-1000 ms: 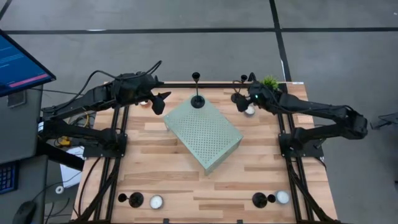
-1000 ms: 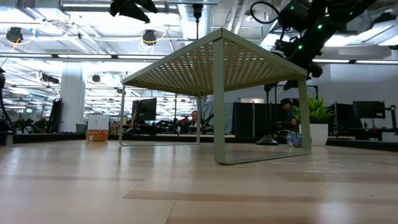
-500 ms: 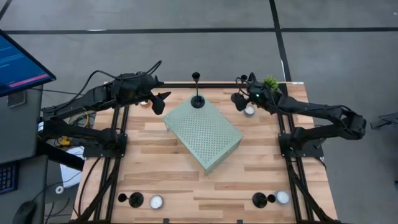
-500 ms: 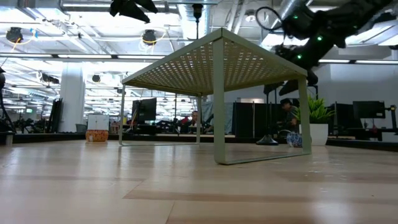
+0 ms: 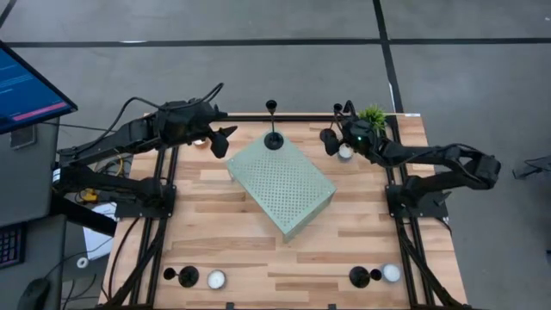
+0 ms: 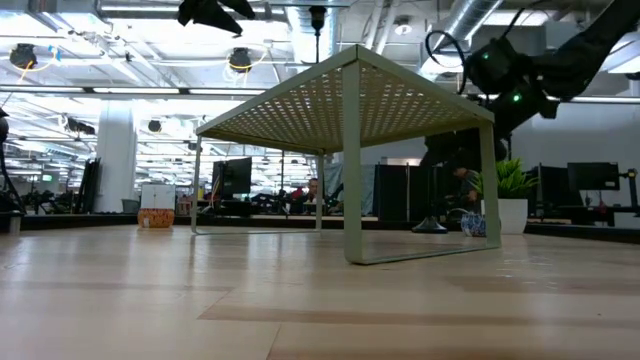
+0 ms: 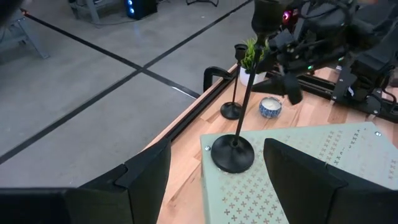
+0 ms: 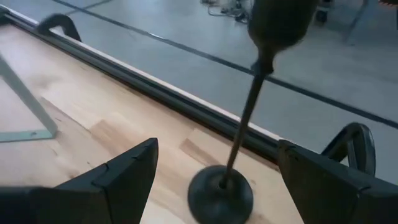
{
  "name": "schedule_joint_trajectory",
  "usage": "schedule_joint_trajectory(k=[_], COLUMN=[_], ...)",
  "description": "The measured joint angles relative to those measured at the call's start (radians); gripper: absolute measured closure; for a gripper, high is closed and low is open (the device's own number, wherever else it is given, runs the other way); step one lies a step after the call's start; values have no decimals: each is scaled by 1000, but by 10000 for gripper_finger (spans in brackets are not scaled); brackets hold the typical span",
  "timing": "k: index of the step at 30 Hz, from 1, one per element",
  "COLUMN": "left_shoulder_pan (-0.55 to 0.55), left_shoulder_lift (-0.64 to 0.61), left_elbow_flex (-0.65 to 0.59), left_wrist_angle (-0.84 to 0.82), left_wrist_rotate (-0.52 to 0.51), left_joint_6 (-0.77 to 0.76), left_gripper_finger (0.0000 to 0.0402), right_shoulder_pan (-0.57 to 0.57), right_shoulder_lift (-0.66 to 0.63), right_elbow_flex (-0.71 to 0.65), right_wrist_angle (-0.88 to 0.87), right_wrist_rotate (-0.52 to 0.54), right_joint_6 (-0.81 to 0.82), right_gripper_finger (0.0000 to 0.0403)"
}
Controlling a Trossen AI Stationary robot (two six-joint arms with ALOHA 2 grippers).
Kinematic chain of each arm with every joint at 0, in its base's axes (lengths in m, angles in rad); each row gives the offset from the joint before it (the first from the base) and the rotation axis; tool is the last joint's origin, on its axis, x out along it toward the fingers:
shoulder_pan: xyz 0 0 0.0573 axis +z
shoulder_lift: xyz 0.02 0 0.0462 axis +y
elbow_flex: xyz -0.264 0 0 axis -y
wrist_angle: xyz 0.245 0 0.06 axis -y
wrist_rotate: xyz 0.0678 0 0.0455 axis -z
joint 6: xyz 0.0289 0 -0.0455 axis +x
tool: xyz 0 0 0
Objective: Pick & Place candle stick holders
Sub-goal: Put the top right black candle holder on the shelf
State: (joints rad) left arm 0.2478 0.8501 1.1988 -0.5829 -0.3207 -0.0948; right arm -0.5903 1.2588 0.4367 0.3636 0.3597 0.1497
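As seen from above, the left gripper [image 5: 225,140] hovered with fingers spread wide, holding nothing, just beside the far corner of the green perforated stand [image 5: 281,183]. One candle stick holder [image 5: 274,138] stood upright on that corner. The right gripper [image 5: 328,140], also wide and empty, hung on the other side of the stand, near a second holder [image 5: 338,109] and a white tealight [image 5: 345,152]. Two more holders [image 5: 184,276] [image 5: 359,276] stood well apart from the stand, at the near edge of the wooden table [image 5: 232,232].

At table height, the stand's top hid the base of the holder on it; the right arm [image 6: 520,80] was dark against a big room with ceiling lights.

From the left wrist, the holder on the stand [image 7: 233,152] was between the open fingers [image 7: 146,174].

From the right wrist, the holder's stem [image 8: 239,143] rose blurred; its cup was hard to make out.
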Motion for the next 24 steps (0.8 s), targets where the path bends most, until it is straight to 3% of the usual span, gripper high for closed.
schedule_joint_trajectory(k=[8,18,24], left_shoulder_pan=[0,0,0], left_shoulder_lift=[1,1,1], left_elbow_flex=[0,0,0], left_wrist_angle=[8,16,17], left_wrist_rotate=[-1,-1,-19], left_joint_6=[0,1,8], left_gripper_finger=[144,144,144], right_shoulder_pan=[-45,-50,-91], right_shoulder_lift=[118,162,162], right_elbow_flex=[-1,-1,-1], right_wrist_angle=[128,205,210], right_wrist_rotate=[-98,-74,-75], right_joint_6=[-3,-29,-29], right_gripper_finger=[85,88,121])
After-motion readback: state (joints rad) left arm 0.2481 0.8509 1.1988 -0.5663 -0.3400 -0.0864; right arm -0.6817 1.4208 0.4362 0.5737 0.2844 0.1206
